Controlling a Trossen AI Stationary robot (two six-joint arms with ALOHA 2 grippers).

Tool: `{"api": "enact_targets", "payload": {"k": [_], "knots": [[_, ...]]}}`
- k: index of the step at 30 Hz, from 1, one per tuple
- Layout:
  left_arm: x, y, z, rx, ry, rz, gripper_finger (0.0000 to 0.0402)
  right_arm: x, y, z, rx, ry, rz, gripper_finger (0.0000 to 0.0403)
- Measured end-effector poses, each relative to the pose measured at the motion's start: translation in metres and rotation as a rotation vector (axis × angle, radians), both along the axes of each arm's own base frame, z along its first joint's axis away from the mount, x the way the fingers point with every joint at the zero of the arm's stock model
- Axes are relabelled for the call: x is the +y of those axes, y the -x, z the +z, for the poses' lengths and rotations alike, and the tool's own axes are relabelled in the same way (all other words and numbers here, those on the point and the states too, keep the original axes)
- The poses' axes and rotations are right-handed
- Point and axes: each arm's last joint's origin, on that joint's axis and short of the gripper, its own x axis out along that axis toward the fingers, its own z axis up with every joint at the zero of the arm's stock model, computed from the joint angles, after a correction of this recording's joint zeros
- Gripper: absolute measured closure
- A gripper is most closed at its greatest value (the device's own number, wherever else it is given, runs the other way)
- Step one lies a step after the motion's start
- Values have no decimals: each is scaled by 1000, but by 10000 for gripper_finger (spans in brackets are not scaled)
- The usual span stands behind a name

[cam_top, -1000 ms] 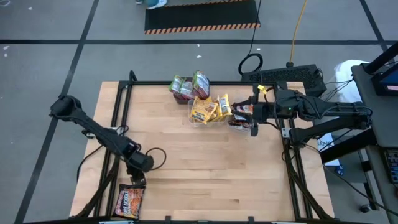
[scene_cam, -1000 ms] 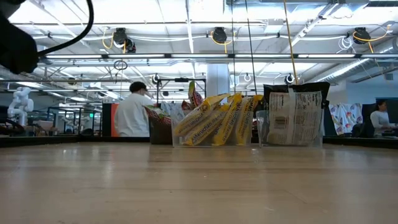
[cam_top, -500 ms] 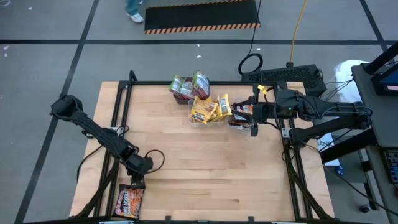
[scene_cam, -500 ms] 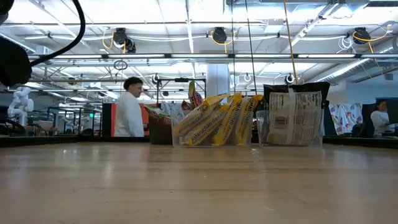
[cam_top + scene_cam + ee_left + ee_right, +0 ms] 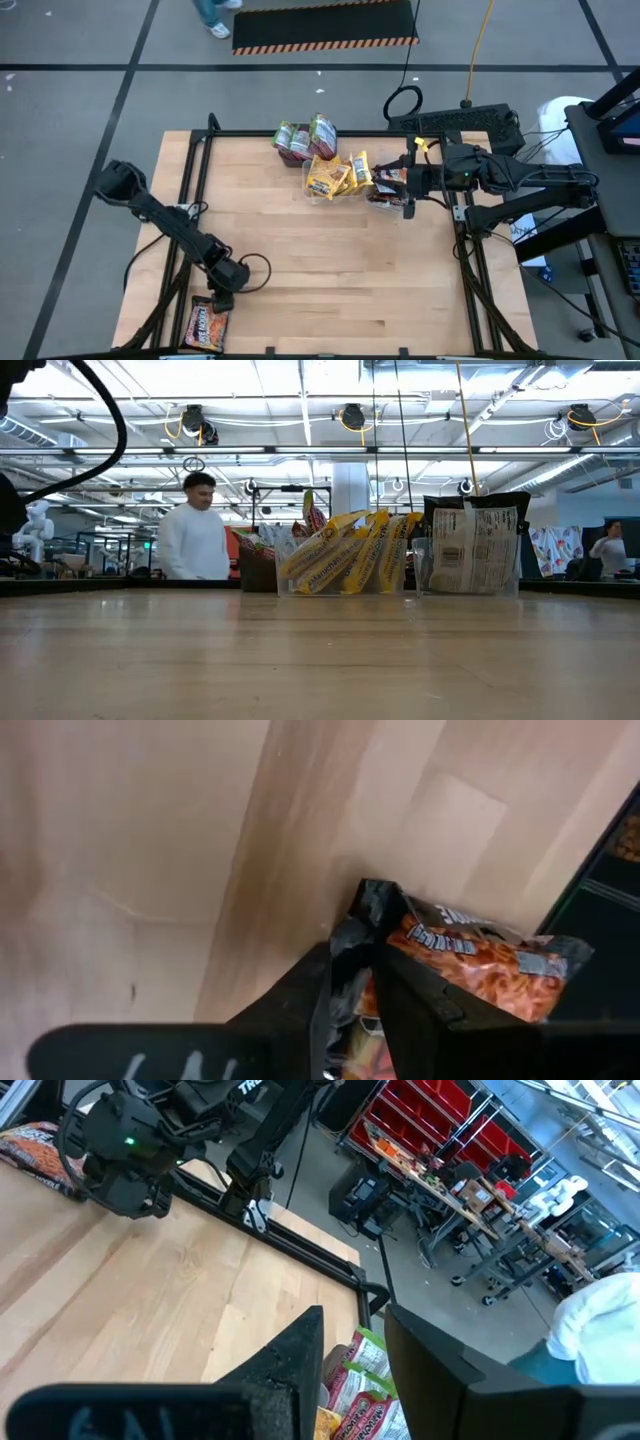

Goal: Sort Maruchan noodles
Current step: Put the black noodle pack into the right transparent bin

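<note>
The left gripper [image 5: 221, 299] sits at the table's near left corner, its fingers part open around the top edge of a dark packet [image 5: 207, 325] whose long axis runs away from it toward the near edge. At the far side, tubs [image 5: 335, 180] hold yellow packets [image 5: 340, 555] upright. The right gripper [image 5: 400, 183] hangs over a dark-packet tub; its grip cannot be told.

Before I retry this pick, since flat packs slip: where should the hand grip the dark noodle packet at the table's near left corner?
Grip the crinkled end seam of the dark packet, the edge facing the table's middle. It lies flat on the table, so only a raised seam offers purchase. The left hand already straddles that edge, coming from the table side; a low approach probably suits.
</note>
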Motion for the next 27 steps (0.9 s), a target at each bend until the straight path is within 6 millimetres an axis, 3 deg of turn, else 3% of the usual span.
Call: {"api": "enact_targets", "payload": {"k": [8,20,27], "knots": [[-2,0,1,-19,2,-35,316,-1,0,1,-4,17,-27,300],[-4,-18,21,-162,27,-95,316,-2,0,1,0,50,-68,300],[4,-11,16,-106,-61,-131,316,-2,0,1,0,50,-68,300]]}}
